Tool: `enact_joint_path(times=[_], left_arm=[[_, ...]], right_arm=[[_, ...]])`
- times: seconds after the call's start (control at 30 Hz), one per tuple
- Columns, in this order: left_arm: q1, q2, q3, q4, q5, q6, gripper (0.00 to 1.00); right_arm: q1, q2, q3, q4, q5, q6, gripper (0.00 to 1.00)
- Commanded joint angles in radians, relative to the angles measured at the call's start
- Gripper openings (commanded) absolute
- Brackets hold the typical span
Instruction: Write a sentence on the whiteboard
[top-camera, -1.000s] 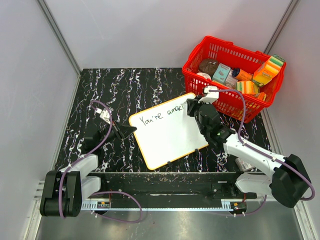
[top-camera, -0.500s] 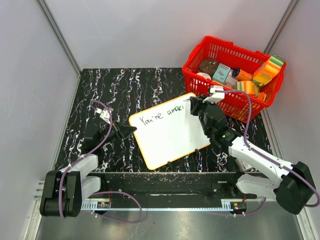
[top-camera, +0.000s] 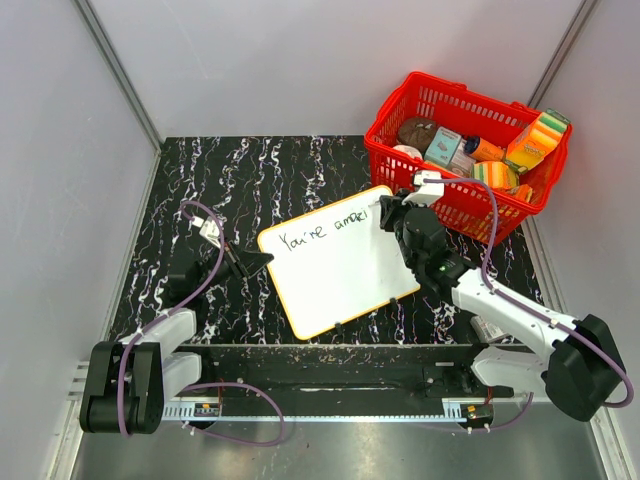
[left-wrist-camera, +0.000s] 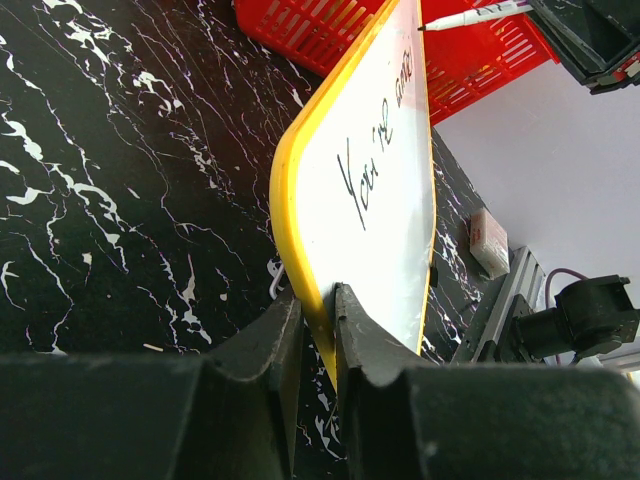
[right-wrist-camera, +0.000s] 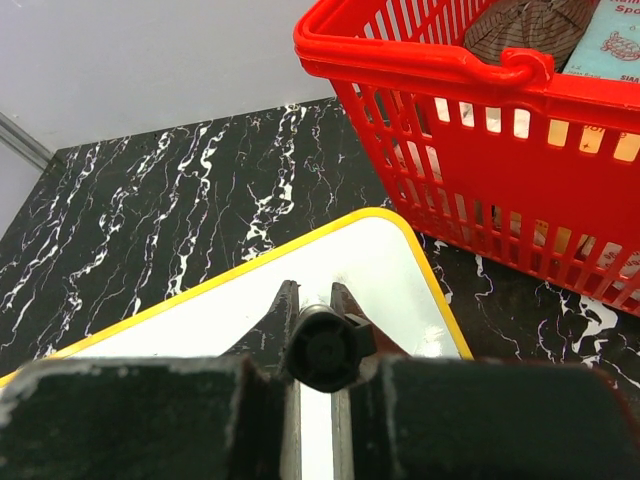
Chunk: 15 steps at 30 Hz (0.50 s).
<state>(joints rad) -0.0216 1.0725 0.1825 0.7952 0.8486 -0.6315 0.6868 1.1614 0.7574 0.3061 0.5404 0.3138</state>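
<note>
Top external view has the whiteboard (top-camera: 335, 262) tilted up over the black marbled surface (top-camera: 250, 170), with the red basket (top-camera: 390, 105) just beyond the board's far right corner. The left gripper (top-camera: 258, 262) sits at the board's left edge. The left wrist view shows its jaws clenched on either side of the yellow rim there, pinning the board in place. The right gripper (top-camera: 392, 214) hangs over the board's far right corner, its jaws clamped around a marker (left-wrist-camera: 470, 15), which the right wrist view shows end-on between them. The marker's tip points at the board close to the end of the writing; whether it touches the white face I cannot tell.

Along the board's far edge runs handwriting (top-camera: 325, 230): "You're", then a word that starts "ama", with its last letters too small to read. The rest of the board is blank.

As I judge it, the sentence is begun but not finished. The second word looks incomplete, and the line has nearly reached the board's right rim, so any further words would probably need a fresh line nearer the board's middle.
</note>
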Motion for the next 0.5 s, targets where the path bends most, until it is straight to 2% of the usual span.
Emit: enact_joint_path(times=[0.0,0.47], left_arm=[[-0.005,-0.009,-0.009,0.029,0.004,0.072,0.0],[-0.005,-0.013,-0.011,0.027,0.001,0.07,0.0]], right_arm=[[-0.01,0.003,0.011,0.022,0.013,0.002,0.0],[-0.01,0.0,-0.044,-0.007,0.009,0.045,0.0]])
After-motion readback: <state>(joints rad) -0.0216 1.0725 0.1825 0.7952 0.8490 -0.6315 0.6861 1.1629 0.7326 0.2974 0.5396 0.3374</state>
